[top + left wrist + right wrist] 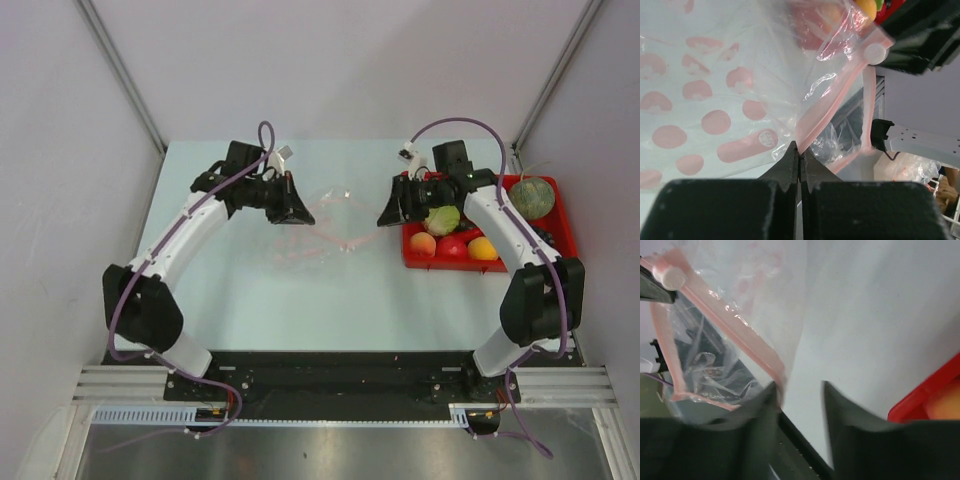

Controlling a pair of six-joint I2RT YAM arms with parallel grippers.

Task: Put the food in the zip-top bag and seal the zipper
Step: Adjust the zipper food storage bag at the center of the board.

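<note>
**Zip-top bag (pixel 325 225) hanging between both pincers, food sitting in the tray**

So the bag was in the middle of the top view, over the pale table (pixel 300 300), with one pincer at each side of it. It was clear, crinkly plastic with pink blotches printed on it.

The left pincer (pixel 799 157) was clamped fully together, nipping the pink zipper (pixel 825 115) strip right at its tips, low in the centre of the left wrist view. The little round slider (pixel 874 52) sat further up the strip, toward the upper right of that frame. The two halves of the zipper stood apart, so the bag's mouth gaped.

The right pincer (pixel 799 390) was narrowly parted, with a clear gap between the fingers. The end of the strip lay against the finger at the frame's left, and I couldn't tell if it was actually gripped.

The food was all in the red tray (pixel 565 235) at the right of the top view: green melon (pixel 533 197) at the tray's upper end, a leafy green piece (pixel 442 219) just beside the right pincer, then a peachy one (pixel 423 244), a red one (pixel 455 247) and an orange one (pixel 484 248) along the lower edge.
</note>
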